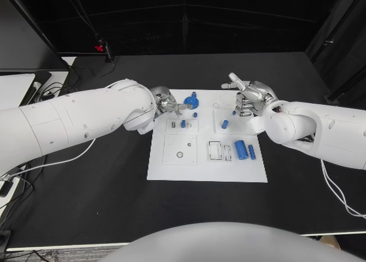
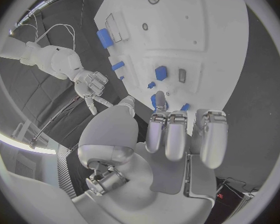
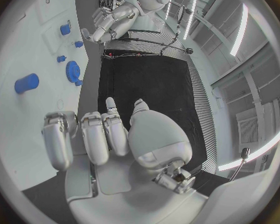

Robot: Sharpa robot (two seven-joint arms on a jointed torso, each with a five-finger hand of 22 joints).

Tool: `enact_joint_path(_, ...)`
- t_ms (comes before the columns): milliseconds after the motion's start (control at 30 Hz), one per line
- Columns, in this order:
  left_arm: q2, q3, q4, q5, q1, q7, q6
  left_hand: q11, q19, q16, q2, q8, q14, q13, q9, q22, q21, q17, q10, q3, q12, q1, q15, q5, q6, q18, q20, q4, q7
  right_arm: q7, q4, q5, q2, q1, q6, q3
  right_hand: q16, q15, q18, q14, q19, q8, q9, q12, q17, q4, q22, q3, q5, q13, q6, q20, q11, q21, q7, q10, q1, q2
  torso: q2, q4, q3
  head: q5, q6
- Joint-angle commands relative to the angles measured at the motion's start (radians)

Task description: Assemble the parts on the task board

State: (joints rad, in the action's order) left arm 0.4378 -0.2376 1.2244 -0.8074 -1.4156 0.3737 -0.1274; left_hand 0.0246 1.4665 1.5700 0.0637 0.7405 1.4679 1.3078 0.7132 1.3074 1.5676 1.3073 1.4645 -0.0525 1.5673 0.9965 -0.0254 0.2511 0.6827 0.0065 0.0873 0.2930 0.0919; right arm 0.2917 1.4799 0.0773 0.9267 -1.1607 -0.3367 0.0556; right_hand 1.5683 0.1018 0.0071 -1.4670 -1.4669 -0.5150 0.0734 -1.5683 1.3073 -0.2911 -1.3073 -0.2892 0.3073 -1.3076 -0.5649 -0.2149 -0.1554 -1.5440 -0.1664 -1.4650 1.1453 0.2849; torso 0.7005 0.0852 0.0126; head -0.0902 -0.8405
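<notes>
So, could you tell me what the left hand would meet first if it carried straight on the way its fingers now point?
Probably the blue gear on the task board: the left hand points its fingers toward it, though depth is unclear.

We see the white task board (image 1: 171,166) lying in the middle of the black table (image 1: 88,202). Our left hand (image 1: 166,102) hovers over the board's far left corner, its fingers near a blue gear (image 1: 191,101) that sits at the far edge. Our right hand (image 1: 250,97) is at the far right corner with its fingers apart and nothing in them. A small blue peg (image 1: 225,124) stands just in front of that hand. Nearer to us, a blue cylinder (image 1: 240,149) lies on the board's right side, with a thinner blue pin (image 1: 252,152) just beside it. Whether our left hand holds anything, we cannot tell.
</notes>
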Motion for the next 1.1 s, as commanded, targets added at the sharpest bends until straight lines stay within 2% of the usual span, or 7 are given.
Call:
enact_joint_path(33, 0.011, 0.001, 0.010, -0.005, -0.019, -0.070, -0.036, 0.006, 0.104, 0.001, 0.000, 0.002, 0.103, 0.263, -0.001, 0.263, 0.003, 0.263, 0.106, -0.005, 0.003, -0.007, 0.006, -0.002, -0.012, -0.007, 0.009, -0.002, 0.001, 0.005, 0.001, -0.001, -0.001, -0.001, 0.010, -0.001, 0.002, -0.001, 0.006, -0.104, -0.066, -0.005, -0.001, -0.003, 0.263, -0.001, -0.243, 0.006, 0.004, -0.263, 0.008, 0.004, -0.003, 0.004, -0.066, -0.106, 0.003, 0.005, 0.001, -0.0002, 0.0004, 0.008, 0.012)
enact_joint_path(167, 0.027, 0.002, 0.003, -0.011, -0.046, -0.070, 0.024, 0.008, 0.104, 0.001, 0.000, -0.014, 0.103, 0.263, -0.011, 0.263, 0.003, 0.263, 0.106, -0.010, 0.003, 0.043, 0.006, 0.037, -0.018, -0.007, 0.009, -0.003, 0.002, 0.005, 0.002, -0.001, 0.000, -0.001, 0.009, -0.001, 0.002, -0.001, 0.006, -0.104, -0.066, -0.005, -0.001, -0.003, 0.263, -0.001, -0.243, 0.006, 0.004, -0.263, 0.008, 0.004, -0.003, 0.004, -0.066, -0.106, 0.003, 0.005, 0.002, -0.0011, 0.0007, 0.024, 0.037)
enact_joint_path(200, 0.030, 0.002, -0.005, -0.022, -0.052, -0.072, 0.044, 0.008, 0.104, 0.001, 0.001, -0.017, 0.103, 0.263, -0.015, 0.263, 0.003, 0.263, 0.106, -0.012, 0.003, 0.054, 0.006, 0.044, -0.016, -0.007, 0.009, -0.003, 0.002, 0.005, 0.002, -0.001, 0.001, -0.001, 0.009, -0.001, 0.002, -0.001, 0.006, -0.104, -0.066, -0.005, -0.001, -0.003, 0.263, -0.001, -0.243, 0.006, 0.004, -0.263, 0.008, 0.004, -0.004, 0.004, -0.066, -0.106, 0.003, 0.005, 0.002, -0.0007, 0.0007, 0.034, 0.050)
enact_joint_path(467, 0.020, 0.001, -0.104, -0.116, -0.063, -0.104, 0.114, 0.008, 0.104, 0.001, -0.002, -0.024, 0.103, 0.263, -0.024, 0.263, 0.003, 0.263, 0.106, -0.018, 0.003, 0.089, 0.004, 0.053, -0.002, -0.007, 0.008, -0.003, 0.001, 0.005, 0.006, -0.001, 0.002, -0.001, 0.008, -0.001, 0.002, -0.001, 0.006, -0.104, -0.066, -0.006, -0.001, -0.003, 0.263, -0.001, -0.243, 0.006, 0.004, -0.263, 0.008, 0.004, -0.004, 0.004, -0.066, -0.106, 0.003, 0.005, 0.004, -0.0026, 0.0026, 0.063, 0.091)
enact_joint_path(633, -0.003, 0.001, -0.173, -0.134, -0.062, -0.120, 0.164, 0.009, 0.104, 0.001, -0.003, -0.030, 0.103, 0.263, -0.030, 0.263, 0.003, 0.263, 0.106, -0.021, 0.003, 0.092, 0.003, 0.055, -0.001, -0.007, 0.008, -0.002, 0.002, 0.005, 0.007, -0.001, 0.002, -0.001, 0.007, -0.001, 0.002, -0.001, 0.006, -0.104, -0.066, -0.006, -0.001, -0.003, 0.263, -0.001, -0.243, 0.006, 0.004, -0.263, 0.008, 0.004, -0.004, 0.004, -0.066, -0.106, 0.003, 0.005, 0.004, -0.0031, 0.0033, 0.065, 0.101)
enact_joint_path(833, -0.037, 0.001, -0.234, -0.153, -0.055, -0.128, 0.244, 0.010, 0.104, 0.001, -0.001, -0.048, 0.103, 0.263, -0.047, 0.263, 0.003, 0.263, 0.106, -0.038, 0.003, 0.087, 0.003, 0.039, 0.011, -0.007, 0.007, 0.000, 0.003, 0.004, 0.007, -0.001, 0.001, -0.001, 0.006, -0.001, 0.002, -0.001, 0.006, -0.104, -0.066, -0.006, -0.001, -0.003, 0.263, -0.001, -0.243, 0.006, 0.004, -0.263, 0.008, 0.004, -0.004, 0.004, -0.066, -0.106, 0.003, 0.005, 0.005, -0.0038, 0.0036, 0.063, 0.105)
enact_joint_path(1100, -0.095, 0.001, -0.295, -0.233, -0.040, -0.151, 0.296, 0.009, 0.104, 0.001, 0.022, -0.080, 0.103, 0.263, -0.082, 0.263, 0.003, 0.263, 0.106, -0.093, 0.003, 0.053, 0.003, -0.054, 0.048, -0.007, 0.007, 0.000, 0.003, 0.004, 0.006, -0.001, -0.001, -0.001, 0.006, -0.001, 0.002, -0.001, 0.006, -0.104, -0.065, -0.006, -0.001, -0.003, 0.263, -0.001, -0.243, 0.006, 0.004, -0.263, 0.008, 0.004, -0.004, 0.004, -0.066, -0.106, 0.003, 0.004, 0.004, -0.0049, 0.0030, 0.056, 0.100)
